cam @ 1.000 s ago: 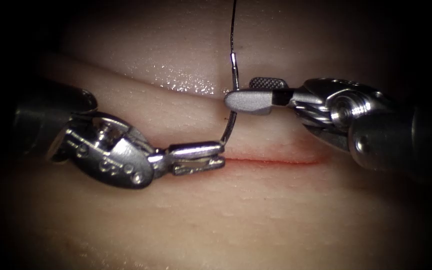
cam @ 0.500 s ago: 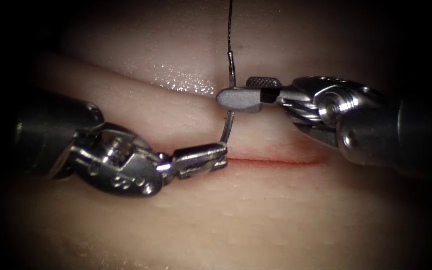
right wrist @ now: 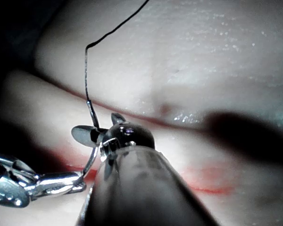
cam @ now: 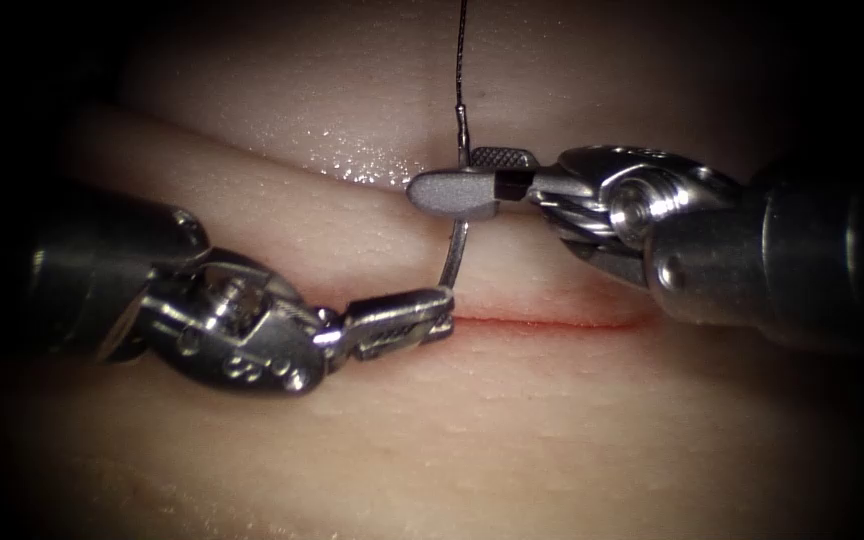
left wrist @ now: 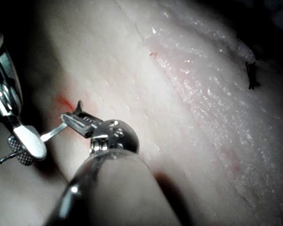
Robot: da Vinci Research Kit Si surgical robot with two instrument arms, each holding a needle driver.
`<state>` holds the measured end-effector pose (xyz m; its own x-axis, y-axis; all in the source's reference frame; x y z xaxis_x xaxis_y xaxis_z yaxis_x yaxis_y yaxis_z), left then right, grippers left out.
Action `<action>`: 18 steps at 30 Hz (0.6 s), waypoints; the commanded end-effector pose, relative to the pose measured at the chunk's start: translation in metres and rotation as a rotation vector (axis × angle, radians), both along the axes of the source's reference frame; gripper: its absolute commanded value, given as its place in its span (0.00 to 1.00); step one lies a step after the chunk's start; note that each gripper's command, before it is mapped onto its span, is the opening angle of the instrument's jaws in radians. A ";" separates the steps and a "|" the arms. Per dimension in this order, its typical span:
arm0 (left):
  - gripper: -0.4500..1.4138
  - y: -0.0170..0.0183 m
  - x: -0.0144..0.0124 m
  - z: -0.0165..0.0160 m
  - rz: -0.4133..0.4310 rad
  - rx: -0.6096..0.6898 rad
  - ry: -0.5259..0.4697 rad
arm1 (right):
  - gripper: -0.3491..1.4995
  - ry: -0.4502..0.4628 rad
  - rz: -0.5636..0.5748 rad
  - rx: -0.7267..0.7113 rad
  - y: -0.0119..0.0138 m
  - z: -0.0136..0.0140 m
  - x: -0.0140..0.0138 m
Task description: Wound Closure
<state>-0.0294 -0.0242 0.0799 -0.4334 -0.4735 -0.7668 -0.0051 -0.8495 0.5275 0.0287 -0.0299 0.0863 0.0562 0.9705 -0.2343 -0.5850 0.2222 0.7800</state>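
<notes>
The curved needle (cam: 457, 245) stands upright over the left end of the cut (cam: 552, 322) in the tissue (cam: 472, 430). My left tool (cam: 449, 310) lies along the cut, shut on the needle's lower end. The needle's point is hidden at those jaws, so I cannot tell whether it is in the tissue. My right tool (cam: 442, 175) comes in level, jaws open and straddling the needle's upper end just under the thread joint. The thread (cam: 460, 60) runs straight up from there. In the right wrist view the open right tool (right wrist: 99, 127) brackets the needle (right wrist: 92, 157).
Red fluid (cam: 512, 320) lines the cut, with a wider smear (right wrist: 212, 186) in the right wrist view. A glistening fold of tissue (cam: 372, 160) rises behind the tools. A short dark thread end (left wrist: 250, 77) sticks out of the tissue far from the left tool (left wrist: 73, 117).
The right tool has slid left, so its open jaws now reach further past the needle. The left tool shifted slightly right and rolled, still holding the needle's lower end. The needle has barely moved.
</notes>
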 end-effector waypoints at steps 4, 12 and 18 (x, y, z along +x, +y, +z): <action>0.00 -0.0002 -0.0006 0.0006 0.003 0.001 -0.006 | 0.80 0.013 -0.006 0.001 -0.0001 0.0006 0.0009; 0.00 -0.0001 -0.0006 0.0003 0.006 -0.001 -0.008 | 0.79 0.019 -0.010 -0.003 -0.0005 0.0007 0.0011; 0.00 0.0000 -0.0006 0.0003 0.005 -0.001 -0.013 | 0.78 0.042 -0.018 0.005 -0.0009 0.0009 0.0012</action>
<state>-0.0295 -0.0238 0.0796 -0.4222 -0.4768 -0.7710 -0.0059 -0.8491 0.5283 0.0291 -0.0307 0.0866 0.0664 0.9698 -0.2346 -0.5487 0.2319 0.8032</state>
